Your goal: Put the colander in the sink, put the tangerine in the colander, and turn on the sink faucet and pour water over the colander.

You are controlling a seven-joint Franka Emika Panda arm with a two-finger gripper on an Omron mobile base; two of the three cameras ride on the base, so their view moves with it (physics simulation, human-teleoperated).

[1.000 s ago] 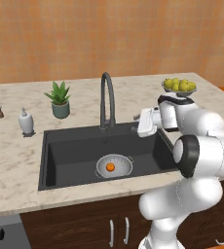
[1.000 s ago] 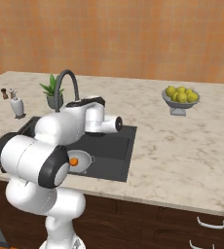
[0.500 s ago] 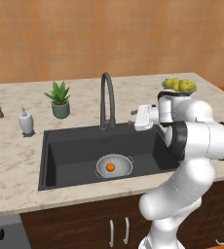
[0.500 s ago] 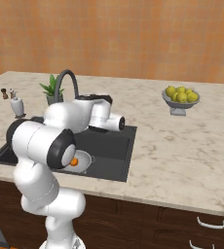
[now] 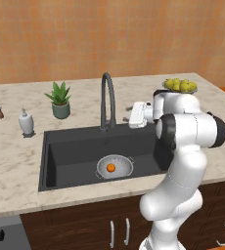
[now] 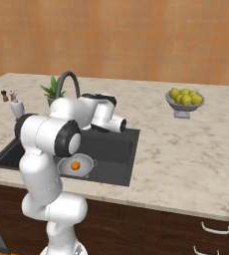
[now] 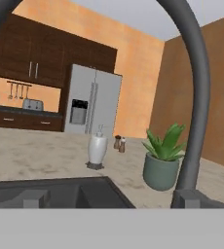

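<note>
Left base view: a dark grey sink (image 5: 60, 151) is set into a pale marbled worktop (image 5: 11, 166). The silvery colander (image 5: 115, 166) sits on the sink floor by the drain, and the small orange tangerine (image 5: 111, 168) lies inside it. The tall dark gooseneck faucet (image 5: 107, 100) rises at the sink's back edge. The white arm reaches in from the right; its gripper (image 5: 135, 115) hangs above the sink's back right corner, just right of the faucet, well above the colander. A potted plant (image 5: 60, 99), a white soap dispenser (image 5: 26, 122) and a bowl of yellow-green fruit (image 5: 180, 86) stand on the worktop.

Right base view: the colander (image 6: 82, 164) with the tangerine (image 6: 75, 166) shows below the arm's elbow. The faucet (image 6: 69, 83) arches behind the arm. The fruit bowl (image 6: 185, 100) stands far right.

Hand view: the faucet (image 7: 194, 97) curves close overhead and down the right side, its base at the sink's rim (image 7: 50, 187). Beyond stand the plant (image 7: 163, 158) and dispenser (image 7: 97, 148). The gripper's fingers are spread wide apart, holding nothing.
</note>
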